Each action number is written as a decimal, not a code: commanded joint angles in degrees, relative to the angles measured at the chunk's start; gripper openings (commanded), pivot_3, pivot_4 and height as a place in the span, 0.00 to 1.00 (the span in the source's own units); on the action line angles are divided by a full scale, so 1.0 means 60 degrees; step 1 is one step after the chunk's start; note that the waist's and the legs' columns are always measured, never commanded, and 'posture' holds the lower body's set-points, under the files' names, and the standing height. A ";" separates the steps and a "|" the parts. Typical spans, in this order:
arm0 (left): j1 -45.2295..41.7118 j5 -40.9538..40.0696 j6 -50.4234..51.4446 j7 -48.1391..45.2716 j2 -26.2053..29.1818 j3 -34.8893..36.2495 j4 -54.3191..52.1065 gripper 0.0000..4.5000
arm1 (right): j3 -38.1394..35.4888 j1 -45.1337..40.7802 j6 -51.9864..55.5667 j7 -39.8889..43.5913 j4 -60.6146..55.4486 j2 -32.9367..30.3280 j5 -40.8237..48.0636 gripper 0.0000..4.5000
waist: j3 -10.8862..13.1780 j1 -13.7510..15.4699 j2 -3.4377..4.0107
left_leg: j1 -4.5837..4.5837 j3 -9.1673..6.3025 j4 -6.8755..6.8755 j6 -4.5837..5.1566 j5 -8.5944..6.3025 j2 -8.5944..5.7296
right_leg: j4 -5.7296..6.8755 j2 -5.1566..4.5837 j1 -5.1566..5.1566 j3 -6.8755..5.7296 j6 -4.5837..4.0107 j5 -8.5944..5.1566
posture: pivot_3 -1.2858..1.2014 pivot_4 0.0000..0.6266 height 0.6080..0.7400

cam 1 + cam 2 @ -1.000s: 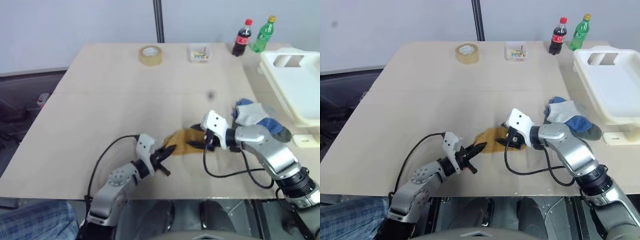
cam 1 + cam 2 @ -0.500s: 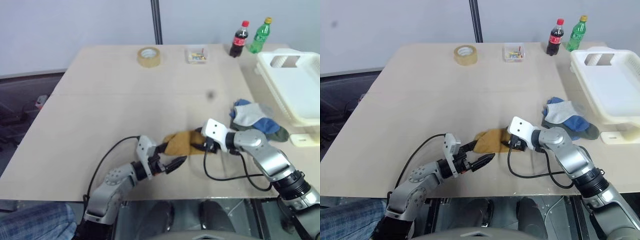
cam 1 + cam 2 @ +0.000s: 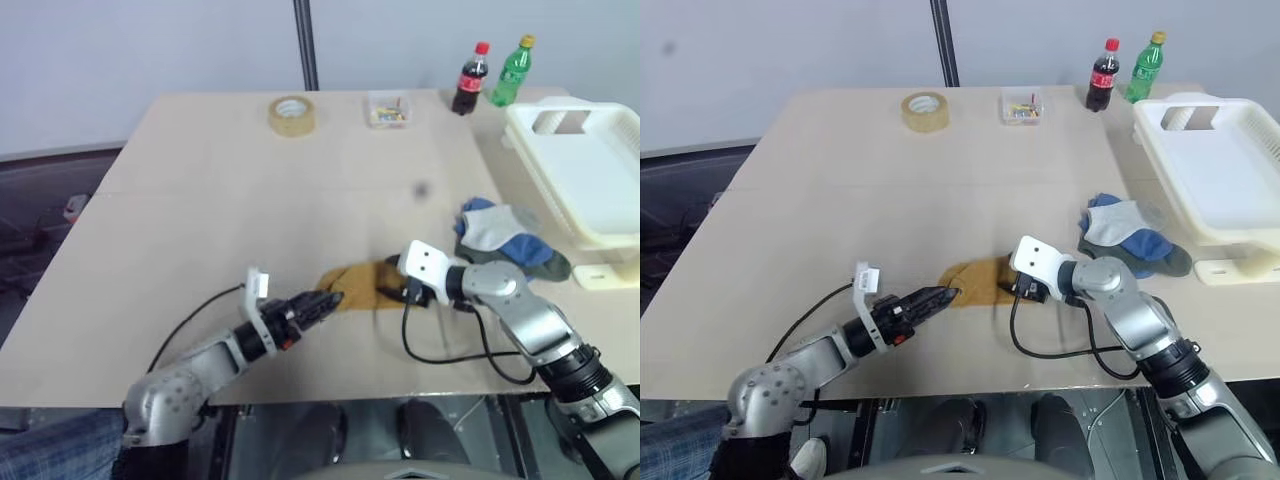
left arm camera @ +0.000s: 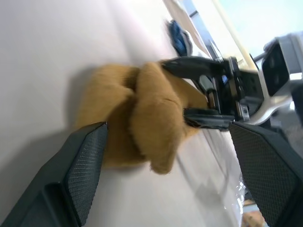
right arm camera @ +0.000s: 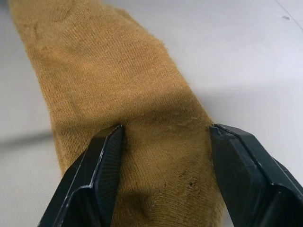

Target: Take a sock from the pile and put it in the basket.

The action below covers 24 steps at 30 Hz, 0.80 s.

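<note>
1. Right claw (image 3: 1008, 288), low centre of the frame, straddles one end of the sock (image 3: 975, 282), fingers spread either side of the cloth.
2. Left claw (image 3: 942, 294) stands spread at the sock's other end, tips beside it.
3. The sock lies bunched at one end on the desk (image 3: 840, 180), well apart from the pile (image 3: 1125, 235); the basket (image 3: 1215, 175), at right, waits.
4. Both arms reach in low, nearly level.

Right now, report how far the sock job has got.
Done: one tan sock lies on the table, apart from the pile. In hand: the right gripper straddles one end of it, while the open left gripper faces the other end. Left: lift it and drop it in the white basket.
</note>
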 commanded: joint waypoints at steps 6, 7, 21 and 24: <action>-0.0975 -0.0476 0.0826 -0.0257 0.0754 0.0118 0.1042 0.98 | 0.0190 0.0402 0.0244 -0.0098 0.0086 0.0140 -0.0394 0.68 | -0.0005 -0.0003 -0.0008 | 0.0001 -0.0004 0.0000 -0.0002 0.0001 -0.0003 | -0.0001 0.0000 0.0004 -0.0006 0.0000 0.0000 | 0.52 0.24 0.99; -0.1168 -0.0461 0.0962 -0.0351 0.0771 -0.0040 0.1218 0.98 | 0.0179 0.0408 0.0254 -0.0111 0.0084 0.0169 -0.0412 0.68 | -0.0005 -0.0006 -0.0008 | 0.0002 -0.0006 0.0000 -0.0002 0.0001 -0.0003 | 0.0000 0.0000 0.0005 -0.0009 0.0000 0.0000 | 0.52 0.24 0.99; -0.3078 -0.1473 0.2084 -0.1056 -0.0759 -0.0265 0.3029 0.98 | -0.0032 0.0284 0.0280 -0.0224 0.0209 0.0274 -0.0643 0.68 | -0.0010 -0.0054 -0.0013 | 0.0002 -0.0010 -0.0002 -0.0006 0.0003 -0.0007 | -0.0002 -0.0002 0.0004 -0.0008 0.0000 0.0000 | 0.52 0.24 0.99; -0.3144 -0.2151 0.2126 -0.0878 -0.1133 0.0188 0.3008 0.98 | -0.0047 0.0299 0.0259 -0.0204 0.0227 0.0247 -0.0652 0.68 | -0.0010 -0.0053 -0.0013 | 0.0000 -0.0011 -0.0001 -0.0007 0.0004 -0.0007 | -0.0002 -0.0004 0.0003 -0.0008 0.0000 0.0000 | 0.52 0.24 0.99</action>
